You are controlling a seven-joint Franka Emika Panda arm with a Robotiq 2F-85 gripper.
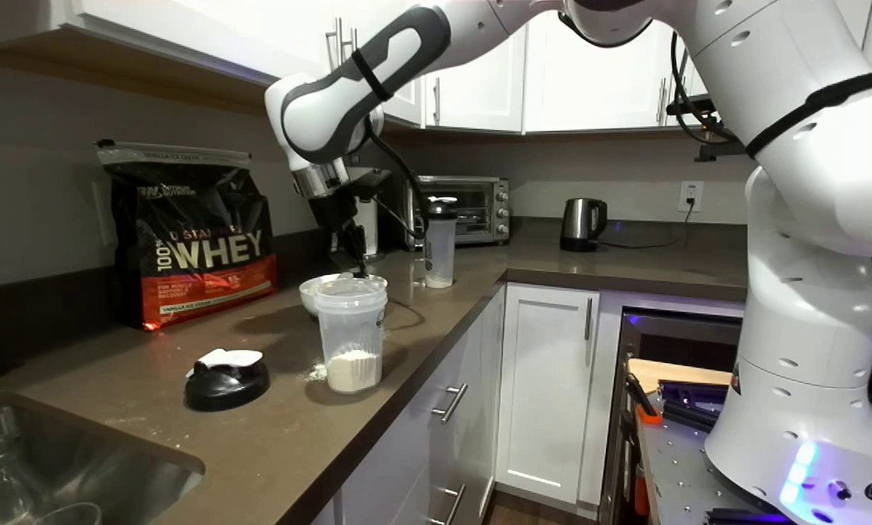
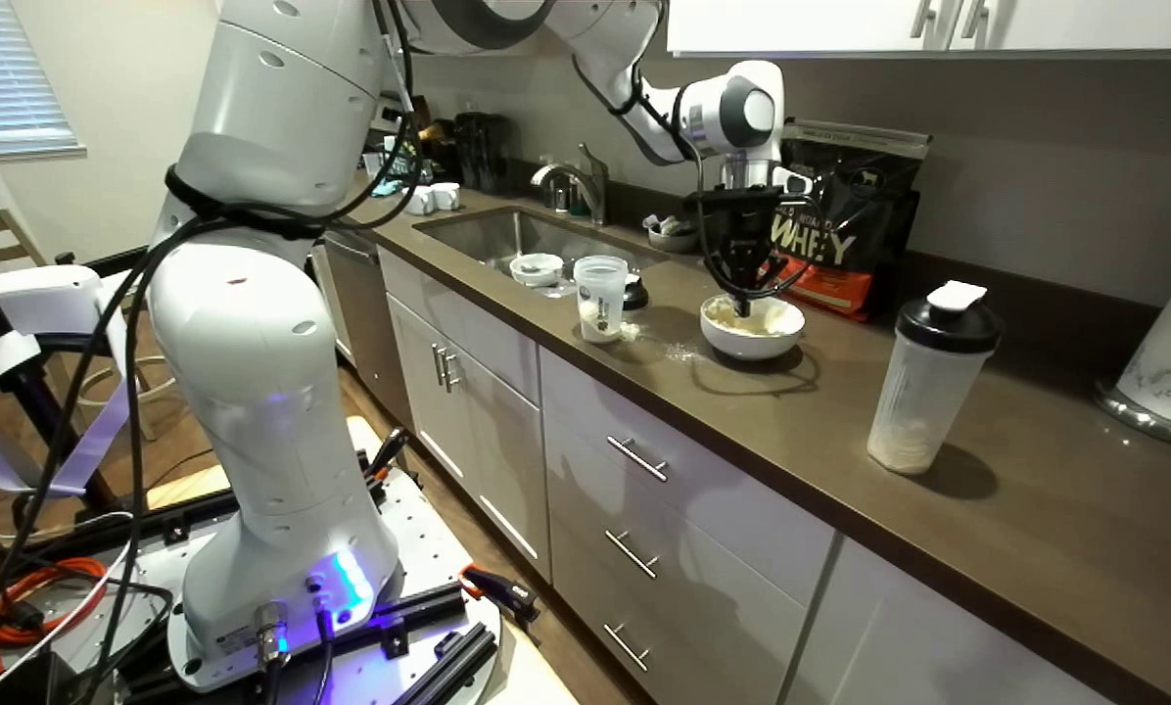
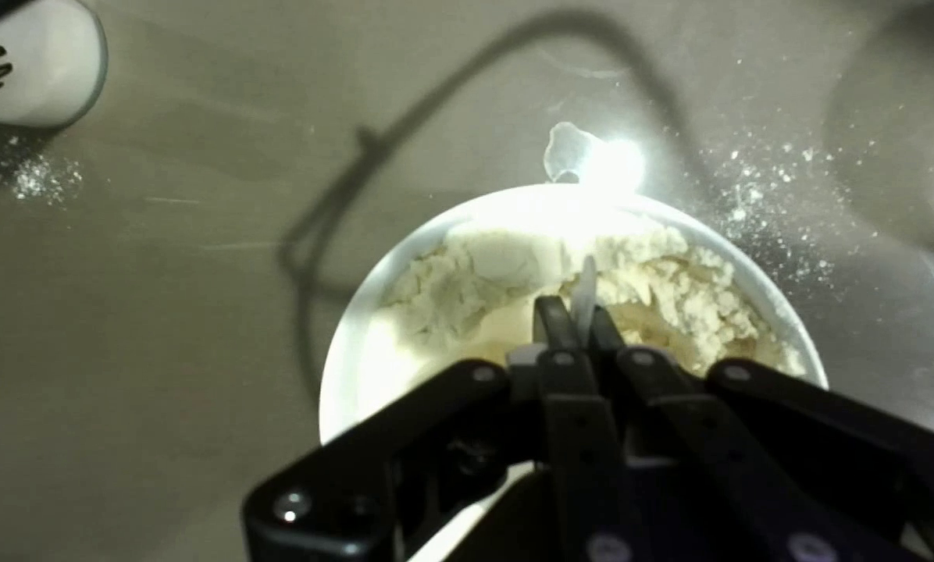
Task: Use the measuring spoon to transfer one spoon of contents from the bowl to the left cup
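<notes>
Evidently the scooping step is in hand: the small whitish plastic measuring spoon (image 3: pixel 584 293) is down in the round white bowl (image 2: pixel 750 345), though only a pale sliver of it shows, just right of the middle of the wrist view. Whether its scoop is full I cannot tell. The black two-fingered gripper (image 3: pixel 579 314) has its fingers drawn together on that sliver, which I take for the handle. Around them, clumpy cream-coloured powder (image 3: pixel 451 289) is heaped against the bowl's sides.

Next, I judge, comes a level lift clear of the rim, then a carry and a tip over the tall translucent lidless cup (image 2: pixel 600 284), near the middle of an exterior view and left of the bowl there; uncovered and on that side, it is likely the left cup. Some powder lies in its bottom. Its high wall means the spoon must rise well before crossing. The black cable (image 1: pixel 410 177) looping by the gripper could snag.

Farther out, a domed black lid (image 1: pixel 228 383) sits lower left in an exterior view. A translucent shaker with its lid on (image 2: pixel 923 392) stands at right in an exterior view, likely out of the path. A large black-and-red whey bag (image 1: pixel 188 233) stands at left in an exterior view, above a steel sink (image 1: pixel 137 474) in the corner below.
</notes>
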